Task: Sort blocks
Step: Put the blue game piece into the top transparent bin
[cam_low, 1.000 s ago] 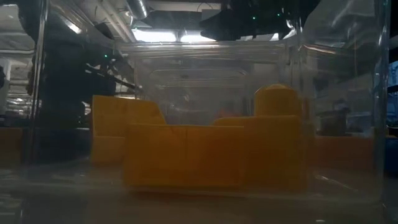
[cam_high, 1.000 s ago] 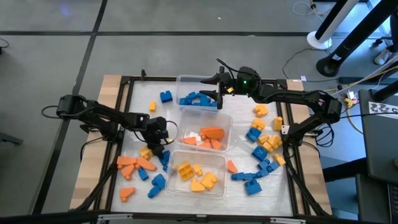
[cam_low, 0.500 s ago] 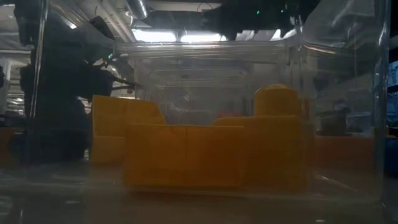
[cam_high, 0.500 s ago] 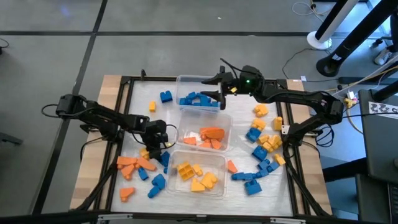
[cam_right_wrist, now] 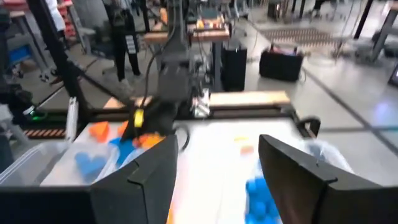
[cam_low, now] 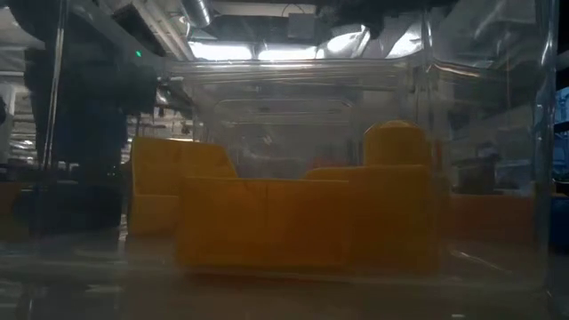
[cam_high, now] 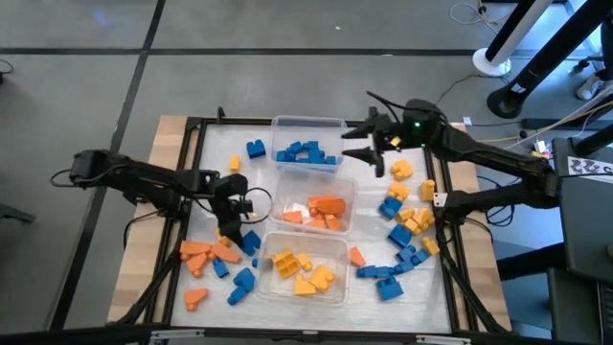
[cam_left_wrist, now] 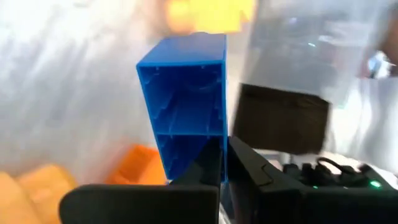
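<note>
Gripping a blue block (cam_left_wrist: 186, 106), my left end effector (cam_high: 233, 195) is clamped on it left of the tubs; next I judge it must go to the far tub (cam_high: 306, 144) of blue. Middle tub (cam_high: 350, 187) holds orange, near tub (cam_high: 337, 251) yellow. Right end effector (cam_high: 369, 149) hangs wide, empty, beside the far tub.

Overhead looks down; low camera peers through a tub (cam_low: 373, 89).

Dark jointed arms, green LEDs

blocks (cam_high: 406, 218) beside tubs (cam_high: 307, 205), on table (cam_high: 177, 134)
</note>
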Motion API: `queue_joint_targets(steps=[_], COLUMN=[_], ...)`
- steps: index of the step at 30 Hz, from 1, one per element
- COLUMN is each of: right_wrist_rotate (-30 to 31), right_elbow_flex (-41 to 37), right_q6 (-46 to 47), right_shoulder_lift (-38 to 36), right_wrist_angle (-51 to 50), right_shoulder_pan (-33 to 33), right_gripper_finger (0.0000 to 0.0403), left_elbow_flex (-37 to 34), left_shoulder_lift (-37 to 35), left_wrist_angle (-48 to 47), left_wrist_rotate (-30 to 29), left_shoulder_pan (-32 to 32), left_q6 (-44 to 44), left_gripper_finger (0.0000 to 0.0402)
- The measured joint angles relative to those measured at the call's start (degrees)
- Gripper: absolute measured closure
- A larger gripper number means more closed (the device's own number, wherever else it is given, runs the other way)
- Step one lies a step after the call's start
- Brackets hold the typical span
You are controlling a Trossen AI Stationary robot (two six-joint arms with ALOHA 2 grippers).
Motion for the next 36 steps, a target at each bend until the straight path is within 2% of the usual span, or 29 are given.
queue_joint_targets(steps=[6, 11, 15, 17, 23, 36], right_wrist_rotate=[0.0, 0.0, 0.0, 0.6, 5.5, 6.1], right_elbow_flex=[0.0, 0.0, 0.0, 0.0, 0.0, 0.0], right_q6=[0.0, 0.1, 2.7, 3.1, 3.0, 3.0], right_shoulder_lift=[-5.5, -8.0, -8.3, -8.3, -8.2, -8.1], right_wrist_angle=[-10.6, -20.3, -29.6, -33.9, -39.2, -38.7], right_shoulder_pan=[0.0, 0.0, 0.0, 0.0, 0.0, 0.0], right_gripper_finger=[0.0181, 0.0181, 0.0181, 0.0181, 0.0181, 0.0181], left_elbow_flex=[0.0, 0.0, 0.0, 0.0, 0.0, 0.1], left_shoulder_lift=[-10.8, -19.4, -24.8, -26.1, -23.8, -7.6], left_wrist_angle=[-9.2, -11.0, -10.0, -10.1, -11.0, -11.3], left_wrist_rotate=[5.4, 7.3, 7.0, 4.7, -1.3, -1.8], left_shoulder_pan=[2.1, 3.0, 3.5, 3.5, 3.6, 1.0], left_q6=[-0.4, -4.5, -7.5, -7.7, -4.0, -3.9], left_gripper_finger=[0.04, 0.04, 0.04, 0.0401, 0.0401, 0.0401])
